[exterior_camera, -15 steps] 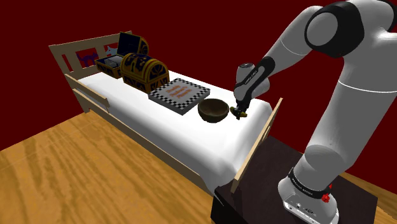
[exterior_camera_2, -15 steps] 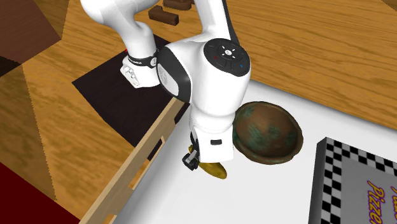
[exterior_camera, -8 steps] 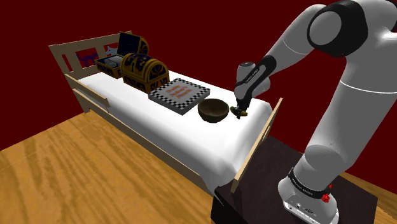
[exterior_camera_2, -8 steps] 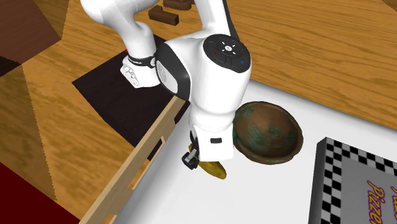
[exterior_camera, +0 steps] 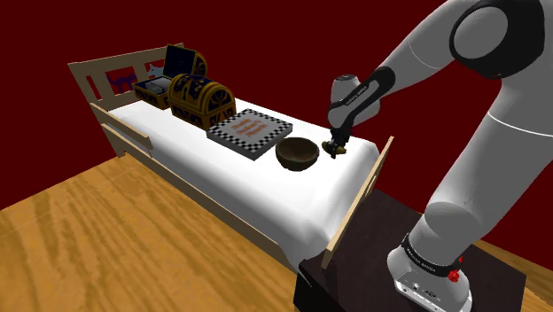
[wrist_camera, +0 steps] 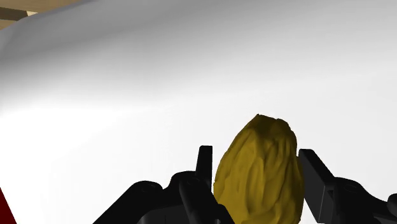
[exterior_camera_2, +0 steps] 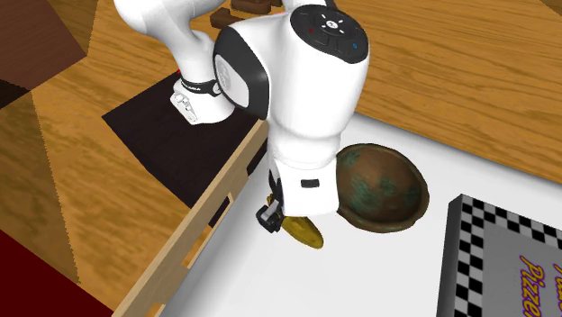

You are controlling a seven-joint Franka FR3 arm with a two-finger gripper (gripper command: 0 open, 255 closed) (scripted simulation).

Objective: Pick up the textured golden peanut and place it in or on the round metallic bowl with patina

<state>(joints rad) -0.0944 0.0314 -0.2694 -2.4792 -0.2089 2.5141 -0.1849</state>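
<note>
The golden, ridged peanut [wrist_camera: 257, 175] sat upright between the two black fingers [wrist_camera: 204, 167] of the gripper [wrist_camera: 256, 154], which pinched it from either side, its rounded top poking out past the fingertips. In the second exterior view the peanut [exterior_camera_2: 304, 231] showed as a yellow-brown lump just under the gripper [exterior_camera_2: 277, 219], close above the white bed surface [exterior_camera_2: 360, 279]; whether it touched the sheet or hung slightly clear of it could not be judged from that angle. Just beside the fingers, on the side away from the footboard [exterior_camera_2: 192, 241], stood the round brown bowl [exterior_camera_2: 380, 187] with green patina blotches inside, upright and apart from the peanut. In the shoulder view the gripper [exterior_camera: 335, 150] hung next to the rim of the bowl [exterior_camera: 297, 155], near the end of the bed [exterior_camera: 213, 173] with the pale wooden footboard [exterior_camera: 358, 202]. Farther from the fingers, beyond the bowl, lay a flat box with a checkered border [exterior_camera: 251, 132], and past that two ornate gold-and-blue chests [exterior_camera: 202, 98], the farther one with its lid open. The bed stood on a wooden floor [exterior_camera: 106, 244] before a dark red wall [exterior_camera: 266, 35].
</note>
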